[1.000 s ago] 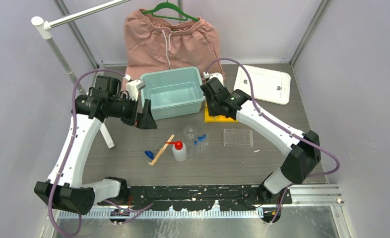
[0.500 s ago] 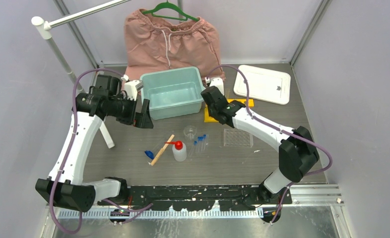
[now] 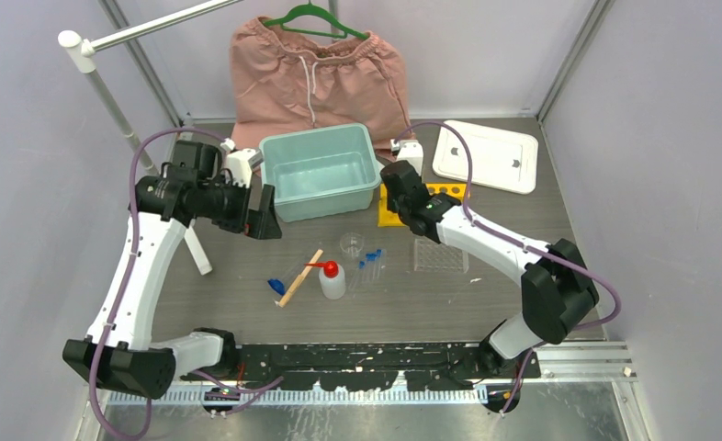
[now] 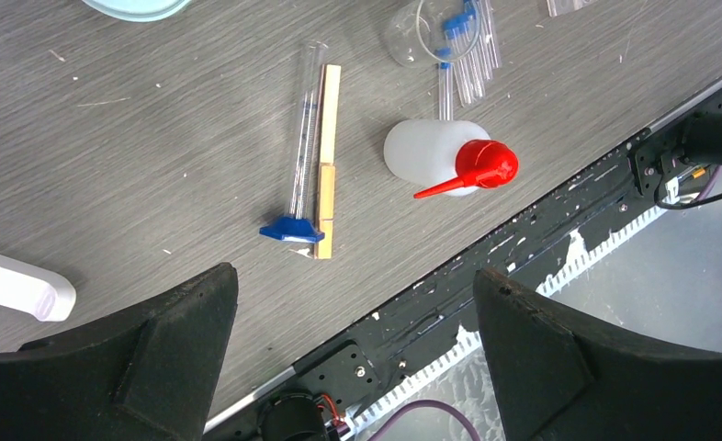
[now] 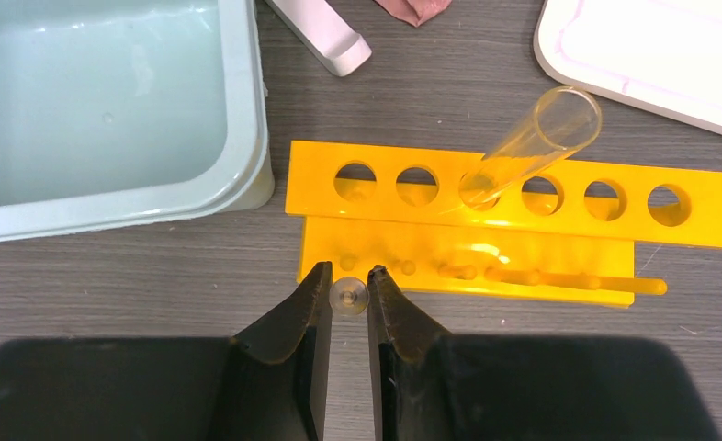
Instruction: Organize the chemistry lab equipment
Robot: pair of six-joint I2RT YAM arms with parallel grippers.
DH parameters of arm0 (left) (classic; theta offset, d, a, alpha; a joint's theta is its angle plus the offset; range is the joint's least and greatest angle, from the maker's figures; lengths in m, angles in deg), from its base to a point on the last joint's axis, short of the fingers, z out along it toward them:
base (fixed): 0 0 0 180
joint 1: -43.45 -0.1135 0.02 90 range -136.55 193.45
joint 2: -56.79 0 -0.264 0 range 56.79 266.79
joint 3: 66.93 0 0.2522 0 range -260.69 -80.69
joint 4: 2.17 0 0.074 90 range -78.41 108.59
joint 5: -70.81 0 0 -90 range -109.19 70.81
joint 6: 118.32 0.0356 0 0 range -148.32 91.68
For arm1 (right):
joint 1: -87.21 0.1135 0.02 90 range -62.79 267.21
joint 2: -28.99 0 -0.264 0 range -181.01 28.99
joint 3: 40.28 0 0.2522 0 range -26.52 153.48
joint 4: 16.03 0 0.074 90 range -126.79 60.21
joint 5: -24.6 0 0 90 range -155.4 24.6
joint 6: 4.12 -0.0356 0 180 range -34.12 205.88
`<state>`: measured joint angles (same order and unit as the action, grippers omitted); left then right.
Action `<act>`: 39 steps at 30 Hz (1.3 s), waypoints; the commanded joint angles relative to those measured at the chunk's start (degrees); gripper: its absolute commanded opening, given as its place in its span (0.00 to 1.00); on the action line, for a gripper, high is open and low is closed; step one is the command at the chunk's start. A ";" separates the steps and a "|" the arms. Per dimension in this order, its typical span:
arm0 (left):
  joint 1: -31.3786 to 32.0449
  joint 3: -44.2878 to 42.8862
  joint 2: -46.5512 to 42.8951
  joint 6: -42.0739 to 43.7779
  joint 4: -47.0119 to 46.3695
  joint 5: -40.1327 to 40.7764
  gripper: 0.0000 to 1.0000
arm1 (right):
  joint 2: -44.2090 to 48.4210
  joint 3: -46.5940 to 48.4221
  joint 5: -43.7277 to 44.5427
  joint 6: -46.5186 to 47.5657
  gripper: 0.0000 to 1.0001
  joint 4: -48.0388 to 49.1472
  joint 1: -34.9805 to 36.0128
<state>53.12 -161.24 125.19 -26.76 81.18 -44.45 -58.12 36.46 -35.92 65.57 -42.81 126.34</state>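
My right gripper point(image 5: 348, 280) is shut on a small clear tube point(image 5: 348, 296), seen end-on between its fingertips, just at the near edge of the yellow rack point(image 5: 513, 197). One clear tube point(image 5: 536, 142) leans in the rack's third hole. My left gripper point(image 4: 355, 303) hangs wide open and empty above the table, left of the teal bin point(image 3: 321, 170). Below it lie the wooden stick point(image 4: 327, 156), a small blue piece point(image 4: 291, 229), the white red-nozzled squeeze bottle point(image 4: 431, 152), the tiny beaker point(image 4: 412, 32) and blue-capped tubes point(image 4: 468, 46). The clear rack point(image 3: 441, 254) sits right of them.
A white lid point(image 3: 486, 156) lies at the back right. Pink shorts point(image 3: 316, 73) hang on a green hanger behind the bin. A white pole stand point(image 3: 109, 101) rises at the left, and its foot point(image 5: 321, 32) lies near the bin's corner.
My right arm moved its gripper slightly back and down over the yellow rack. The left arm has barely shifted.
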 commanded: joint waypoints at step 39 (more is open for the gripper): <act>-0.27 0.96 -3.19 0.90 -2.12 -0.57 1.00 | -5.57 1.37 -0.29 -0.38 0.01 6.50 -1.04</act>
<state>53.12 -160.35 123.49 -26.38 80.85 -44.30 -63.30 36.79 -36.78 65.39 -40.05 125.64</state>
